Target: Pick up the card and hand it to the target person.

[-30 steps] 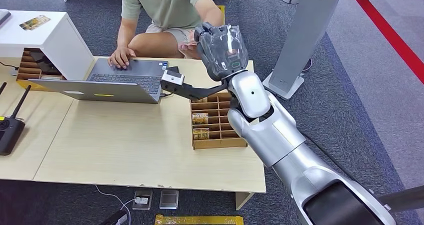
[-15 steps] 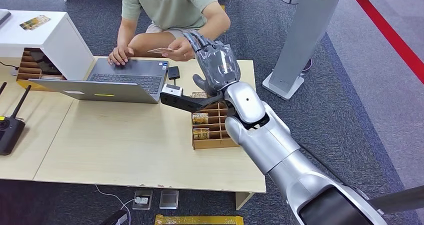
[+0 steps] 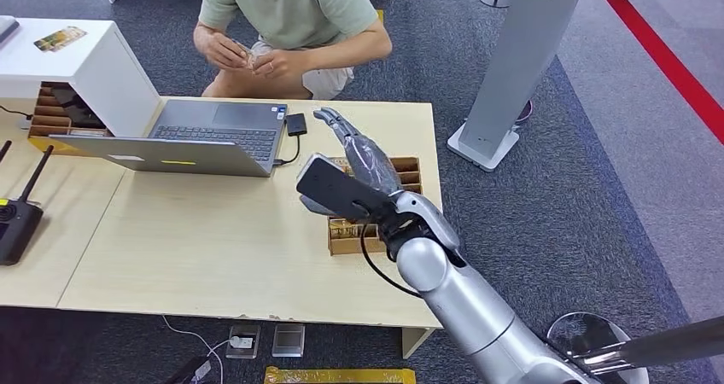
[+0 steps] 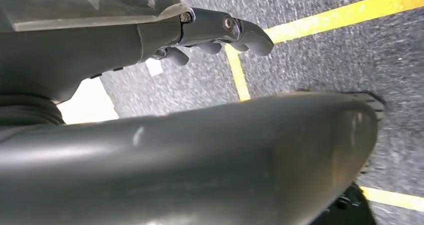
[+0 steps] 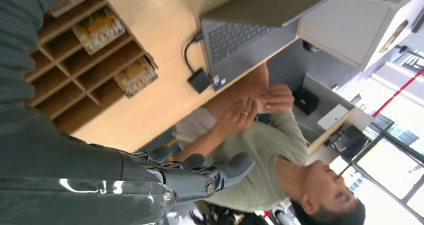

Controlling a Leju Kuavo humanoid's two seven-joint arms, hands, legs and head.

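Observation:
The card (image 3: 250,58) is small and pale, and the seated person in a green shirt (image 3: 290,8) holds it in both hands in front of the chest, beyond the table's far edge. My right hand (image 3: 359,155) hovers above the wooden compartment box (image 3: 411,165) with its fingers (image 5: 200,177) stretched out and nothing in them, well apart from the person. My left hand (image 4: 220,31) hangs over grey carpet with a yellow line; its fingers are loosely extended and hold nothing.
Several patterned cards (image 3: 341,228) lie in the box's slots (image 5: 98,29). An open laptop (image 3: 213,132) with a cable and black adapter (image 3: 296,125) sits at the table's far left. A white cabinet (image 3: 77,60), a black antenna device (image 3: 15,222) and a grey floor stand (image 3: 521,60) surround the table.
The person took the card from my right hand and drew it back to the chest with both hands. My right arm dropped and pulled back over the box, hand empty.

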